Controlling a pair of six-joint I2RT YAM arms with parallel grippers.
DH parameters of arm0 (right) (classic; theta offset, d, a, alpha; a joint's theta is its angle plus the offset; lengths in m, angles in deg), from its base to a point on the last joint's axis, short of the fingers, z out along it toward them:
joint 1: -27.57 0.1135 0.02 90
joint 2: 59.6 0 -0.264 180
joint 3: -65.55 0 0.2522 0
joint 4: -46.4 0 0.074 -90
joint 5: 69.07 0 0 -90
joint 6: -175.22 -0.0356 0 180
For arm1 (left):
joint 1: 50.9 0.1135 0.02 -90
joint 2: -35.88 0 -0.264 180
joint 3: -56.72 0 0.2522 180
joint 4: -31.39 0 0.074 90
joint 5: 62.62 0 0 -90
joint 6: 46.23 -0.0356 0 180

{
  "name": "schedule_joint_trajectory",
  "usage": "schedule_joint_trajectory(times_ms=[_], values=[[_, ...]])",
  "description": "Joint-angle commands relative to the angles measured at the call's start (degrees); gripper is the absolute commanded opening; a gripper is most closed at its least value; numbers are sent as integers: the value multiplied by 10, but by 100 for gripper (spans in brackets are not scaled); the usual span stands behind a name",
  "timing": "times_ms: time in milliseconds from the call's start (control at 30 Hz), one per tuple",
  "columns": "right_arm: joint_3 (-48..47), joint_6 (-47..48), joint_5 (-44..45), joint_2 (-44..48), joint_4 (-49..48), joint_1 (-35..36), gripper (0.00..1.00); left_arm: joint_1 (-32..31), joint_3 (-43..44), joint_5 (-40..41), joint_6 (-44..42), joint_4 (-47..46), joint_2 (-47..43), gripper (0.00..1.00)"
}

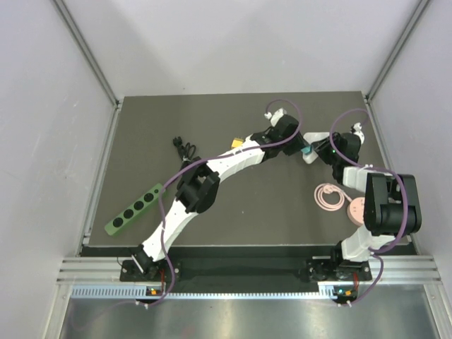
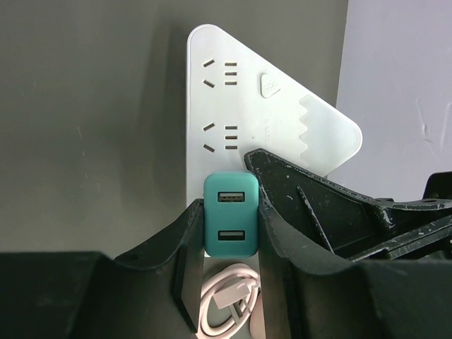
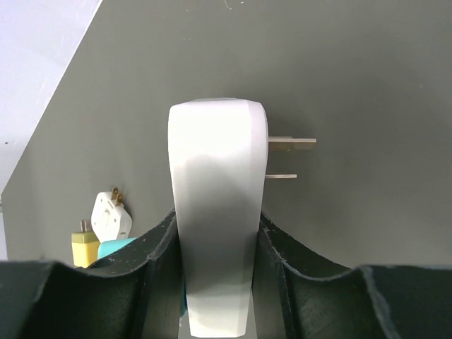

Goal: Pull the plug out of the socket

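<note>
The black fingers of the left gripper fill the foreground of its wrist view. They are closed on a small teal cube-shaped plastic plug, one finger pressed to each side. The plug's face shows two USB ports and sits against the lower part of a flat white plastic triangular socket with rounded corners. How deep its pins sit cannot be seen.

In the right wrist view the right gripper is clamped on that socket. The socket is seen edge-on, with a finger flat on each broad face. Two metal prongs stick out of the side turned away from the plug.

From above, both grippers meet at the far right of the dark table. A pale pink coiled cable lies nearer the arm bases. A small yellow cube lies to the left, and a long green power strip is well apart on the left side.
</note>
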Motion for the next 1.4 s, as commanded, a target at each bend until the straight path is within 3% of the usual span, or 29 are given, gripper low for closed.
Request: schedule_joint_trajectory(times_ms=[0, 567, 733, 833, 967, 1133, 1367], values=[[-1, 39, 113, -6, 64, -11, 0, 18, 35, -4, 24, -74, -98, 0], [-2, 40, 123, -4, 70, -3, 0, 48, 24, -33, 57, -88, -90, 0], [7, 21, 57, -20, 47, -39, 0, 37, 6, 6, -63, -38, -129, 0], [6, 24, 55, -26, 45, -45, 0, 36, -66, 29, -137, -20, -184, 0], [18, 26, 55, -14, 28, -41, 0, 40, -225, 51, -230, -36, -278, 0], [14, 33, 55, -15, 28, -36, 0, 63, -358, 36, -285, -40, -344, 0], [17, 39, 55, -12, 22, -29, 0, 120, -439, -20, -310, -21, -370, 0]])
